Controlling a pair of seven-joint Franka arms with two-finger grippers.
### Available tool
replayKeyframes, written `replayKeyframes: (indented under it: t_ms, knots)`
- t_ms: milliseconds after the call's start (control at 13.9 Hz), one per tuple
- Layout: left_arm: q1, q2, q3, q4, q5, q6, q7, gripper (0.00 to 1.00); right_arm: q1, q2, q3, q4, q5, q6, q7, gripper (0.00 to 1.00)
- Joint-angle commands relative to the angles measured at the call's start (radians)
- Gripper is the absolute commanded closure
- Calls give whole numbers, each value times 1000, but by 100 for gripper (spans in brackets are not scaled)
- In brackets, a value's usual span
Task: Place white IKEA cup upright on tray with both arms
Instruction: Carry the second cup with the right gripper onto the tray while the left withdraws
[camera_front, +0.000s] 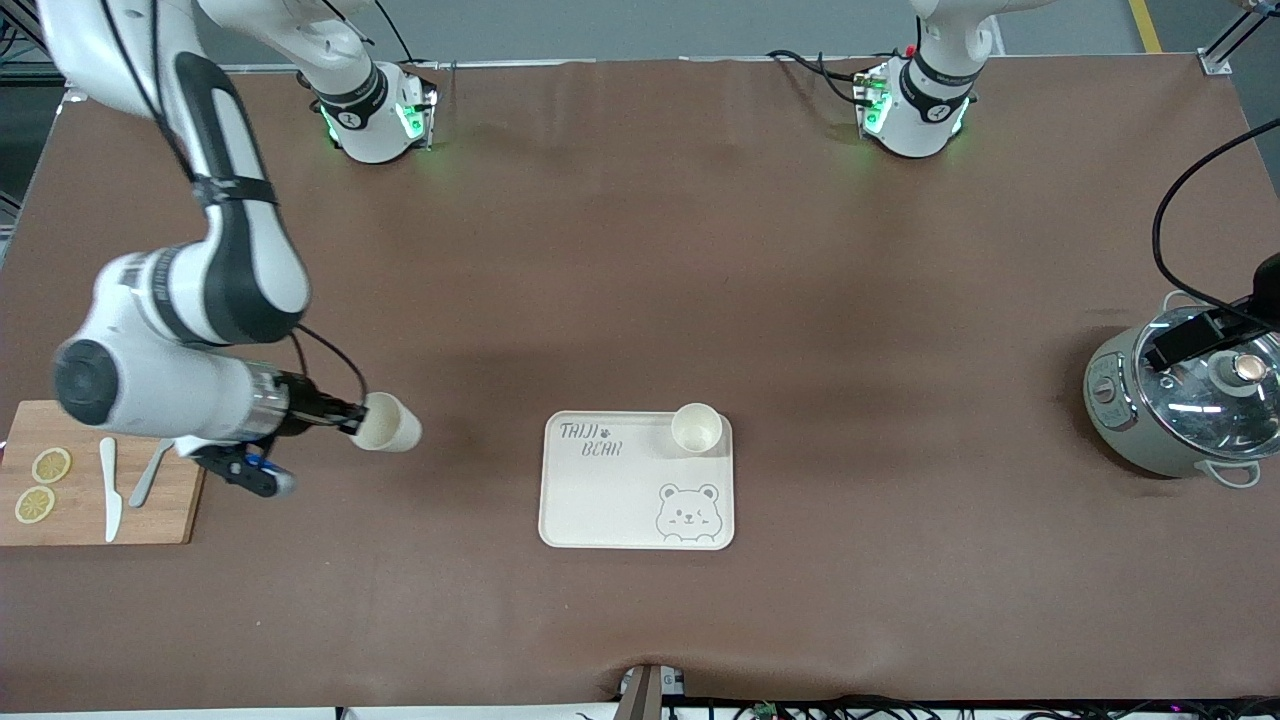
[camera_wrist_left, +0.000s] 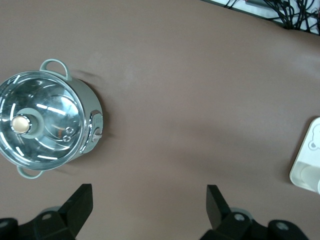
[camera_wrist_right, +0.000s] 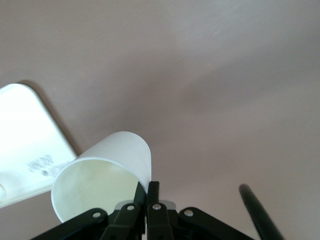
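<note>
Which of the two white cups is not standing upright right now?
The cup pinched at its rim by the right gripper is tipped sideways over the table, short of the tray. The other cup stands upright on that tray.

Left gripper (camera_wrist_left: 150, 210) at bottom edge of frame, both black fingers (camera_wrist_left: 80, 202) spread wide, nothing between them, bare brown table (camera_wrist_left: 190, 100) below. Grey-green pot (camera_wrist_left: 47, 125) with glass lid (camera_wrist_left: 35, 125) at frame left, loop handles showing. Cream tray (camera_wrist_left: 309, 165) corner clipped at right edge.

Lettering on cream tray (camera_front: 600, 500)
</note>
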Motion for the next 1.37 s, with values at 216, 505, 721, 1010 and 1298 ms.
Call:
replayKeyframes:
  t_ms: [216,505,721,1010,1298]
  knots:
    - [0,-119,-9,-31,17,-119,98,0,186,168,-12,148,70,148,311,100]
    - [-116,-223,95,-161,3,-92,121,0,263,247,-12,147,72,283,459,100]
    - [-188,-314,163,-295,-38,-30,136,0,268,273,-12,144,72,285,465,100]
    - [-253,-339,194,-333,-40,-2,135,0,277,297,-12,142,73,302,465,100]
    - [-253,-348,174,-332,-39,-16,116,0,274,291,-14,145,69,300,461,0]
